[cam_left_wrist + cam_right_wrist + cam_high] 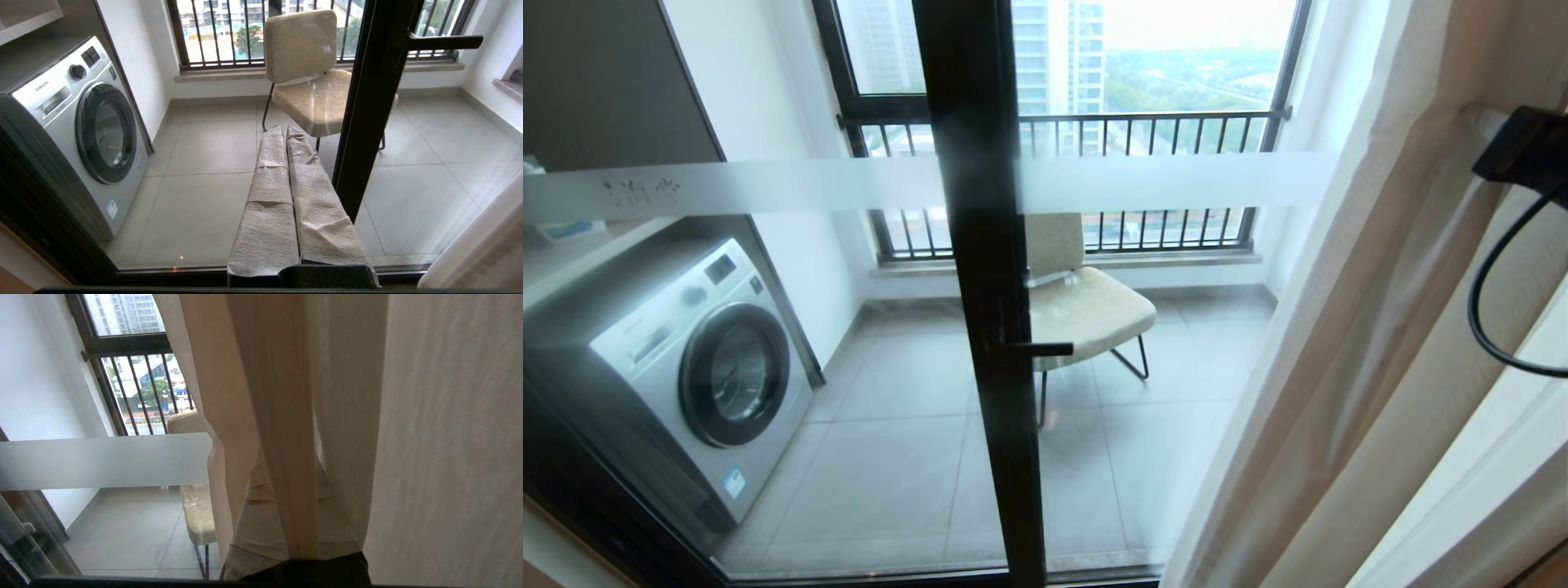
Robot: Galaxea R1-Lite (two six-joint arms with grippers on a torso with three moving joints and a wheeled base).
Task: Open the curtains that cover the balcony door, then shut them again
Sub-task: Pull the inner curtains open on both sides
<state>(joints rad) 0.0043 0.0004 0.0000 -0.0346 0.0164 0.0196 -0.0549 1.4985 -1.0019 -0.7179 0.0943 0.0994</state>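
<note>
Right claw [286, 522]: fingers together, pushed in among folds of beige curtains [1347, 367], a fold draped over them; real pinch not clear. Curtains bunched at right, folds running up and down, glass balcony door [980, 327] bare to left. Closing needs pull toward left. Right arm nearer. Left claw [286, 163]: shut, empty, moving near door glass.

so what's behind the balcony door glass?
Behind the balcony door: a washing machine, a beige chair, tiled floor and the railed window. The curtains, bunched on the right, hide that corner.
</note>
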